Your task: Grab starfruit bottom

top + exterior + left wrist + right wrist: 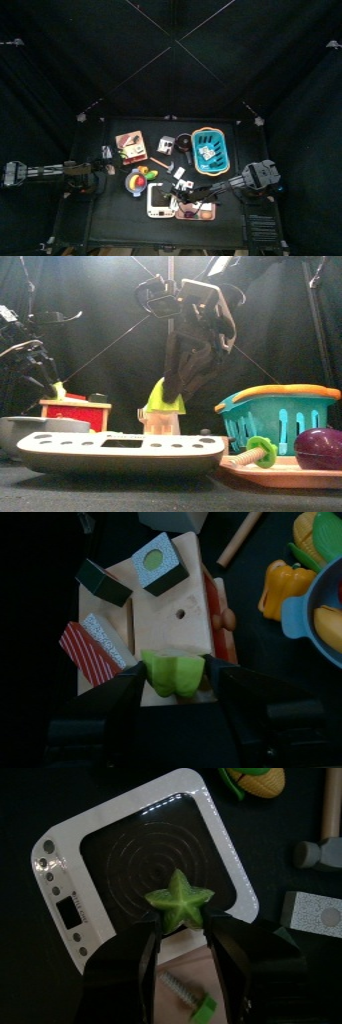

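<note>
From high above, the small black counter is crowded. The left arm comes in low from the left, its tool beside a wooden board, and the right arm reaches in from the right with its tool near a white toy cooktop. A teal basket stands toward the back right, and a bowl of toy fruit sits left of the middle. The starfruit itself is too small to pick out here.

At counter height, the cooktop lies large in front. Behind it rises a pale green starfruit piece, pointed end up, with the right tool hanging down just beside and above it; contact is hard to judge from this angle. The teal basket stands to the right, a purple fruit and a green-headed bolt in front of it, and a red block sits to the left.

The left wrist camera shows a green starfruit piece between the left tool's jaws, which stand wide on either side and appear to be close against it, though a firm grip cannot be confirmed. Beyond lie the wooden board, a striped red piece, a yellow pepper and the bowl's blue rim.

The right wrist camera shows a star-shaped green slice clamped at the tips of the right tool, above the cooktop's square dark top. A corn cob lies past the cooktop.
</note>
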